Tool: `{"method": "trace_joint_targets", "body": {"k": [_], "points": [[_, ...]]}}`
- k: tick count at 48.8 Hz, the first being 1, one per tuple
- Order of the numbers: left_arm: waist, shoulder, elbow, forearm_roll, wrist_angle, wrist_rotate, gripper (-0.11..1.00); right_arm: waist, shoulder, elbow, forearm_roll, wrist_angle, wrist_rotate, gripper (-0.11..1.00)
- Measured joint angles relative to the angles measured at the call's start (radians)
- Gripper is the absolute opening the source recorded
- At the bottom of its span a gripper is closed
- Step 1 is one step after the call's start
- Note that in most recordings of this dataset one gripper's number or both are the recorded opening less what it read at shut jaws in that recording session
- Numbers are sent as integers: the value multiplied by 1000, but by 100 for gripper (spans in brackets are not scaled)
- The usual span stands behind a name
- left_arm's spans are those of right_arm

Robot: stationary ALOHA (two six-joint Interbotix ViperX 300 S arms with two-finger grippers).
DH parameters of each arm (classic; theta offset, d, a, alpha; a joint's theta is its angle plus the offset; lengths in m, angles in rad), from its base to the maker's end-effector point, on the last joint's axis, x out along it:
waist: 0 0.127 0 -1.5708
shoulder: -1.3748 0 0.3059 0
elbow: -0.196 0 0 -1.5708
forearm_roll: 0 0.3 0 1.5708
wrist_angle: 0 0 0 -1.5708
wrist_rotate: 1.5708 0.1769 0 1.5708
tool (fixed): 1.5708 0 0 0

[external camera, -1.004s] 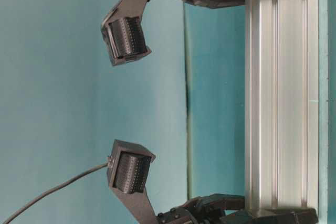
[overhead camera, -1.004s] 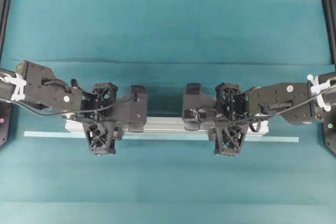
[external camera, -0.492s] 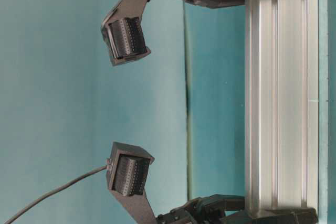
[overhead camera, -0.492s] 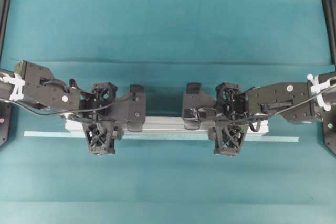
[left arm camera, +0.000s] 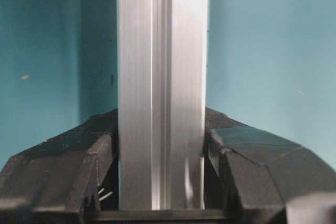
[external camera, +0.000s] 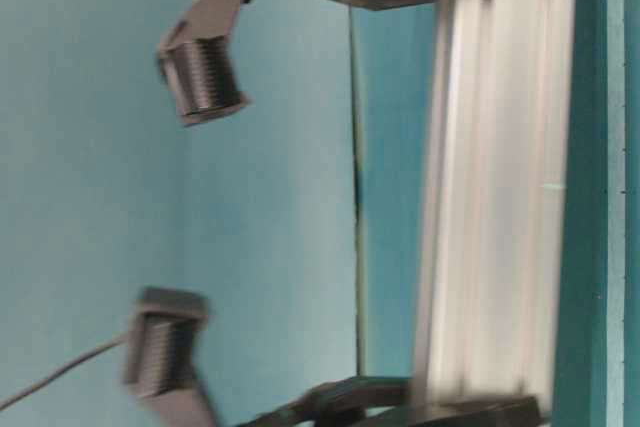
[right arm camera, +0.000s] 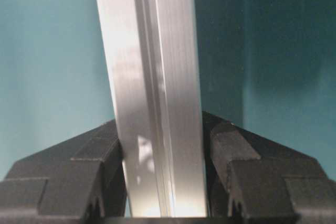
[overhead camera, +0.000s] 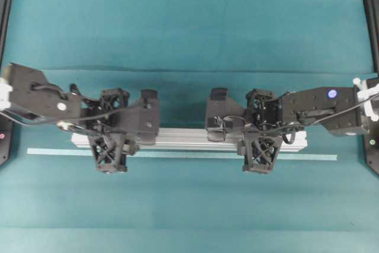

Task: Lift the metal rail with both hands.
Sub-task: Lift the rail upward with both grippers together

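Observation:
The metal rail [overhead camera: 183,138] is a long silver grooved bar lying across the middle of the overhead view, just clear of the teal table. My left gripper [overhead camera: 109,141] is shut on it near its left end. My right gripper [overhead camera: 260,140] is shut on it near its right end. In the left wrist view the rail [left arm camera: 163,66] runs straight up between both black fingers [left arm camera: 79,166], which press its sides. In the right wrist view the rail [right arm camera: 152,66] leans slightly left between the fingers [right arm camera: 247,166]. At table level the rail [external camera: 495,197] looks blurred.
A thin pale teal tape strip [overhead camera: 320,157] lies on the cloth just in front of the rail and reaches past both its ends. Black frame posts [overhead camera: 5,16] [overhead camera: 372,16] stand at the table's far corners. A cloth fold [overhead camera: 189,70] crosses behind the arms.
Both arms have shifted with the rail still gripped. The rail has come up off the table, away from the tape strip, and shows motion blur at table level.

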Motion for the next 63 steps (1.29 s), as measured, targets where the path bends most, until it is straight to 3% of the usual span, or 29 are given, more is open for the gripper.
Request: {"method": "trace_joint_targets", "body": {"k": [24, 49, 63], "points": [[2, -104, -57, 0, 163, -3, 36, -6, -101, -103, 3, 175, 3, 39], [0, -144, -176, 0, 344, -2, 36, -6, -130, -230, 5, 367, 3, 39], [0, -193, -209, 0, 390, -2, 36, -8, -150, -304, 5, 462, 5, 39]]}}
